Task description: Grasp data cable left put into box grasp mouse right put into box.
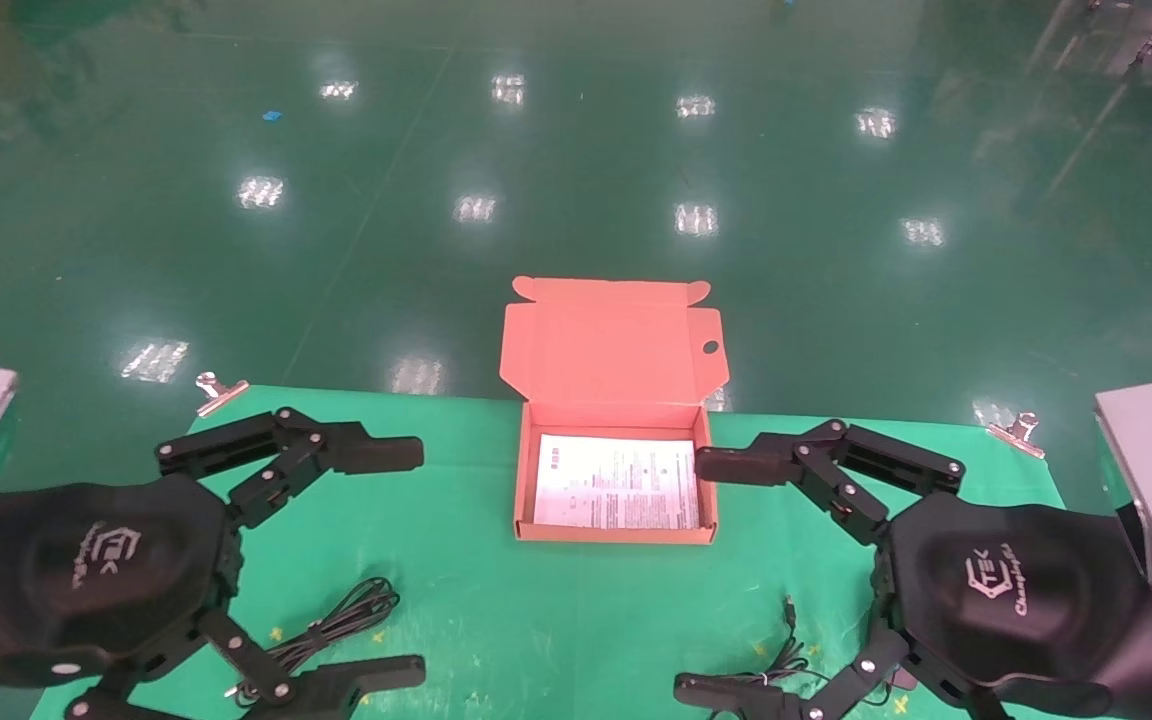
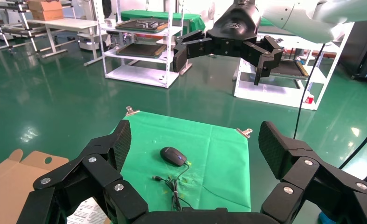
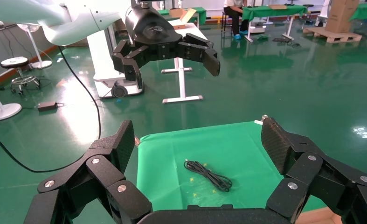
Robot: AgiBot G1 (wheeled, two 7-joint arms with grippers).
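The orange-pink box [image 1: 526, 480] stands open at the table's far middle, with its flap lid up and a white printed sheet inside. The data cable [image 1: 346, 620] lies bundled on the green cloth at the left; it also shows in the right wrist view [image 3: 208, 175]. The mouse [image 2: 173, 156] lies at the right, with its cord [image 1: 786, 650] trailing beside it; in the head view its body is hidden under my right gripper. My left gripper [image 1: 406, 565] is open and empty above the cable. My right gripper [image 1: 701, 578] is open and empty above the mouse.
A green cloth [image 1: 586, 620] covers the table, held by metal clips [image 1: 221, 392] at the far corners. Beyond the table is shiny green floor. Shelving racks [image 2: 144, 42] and other tables stand farther off.
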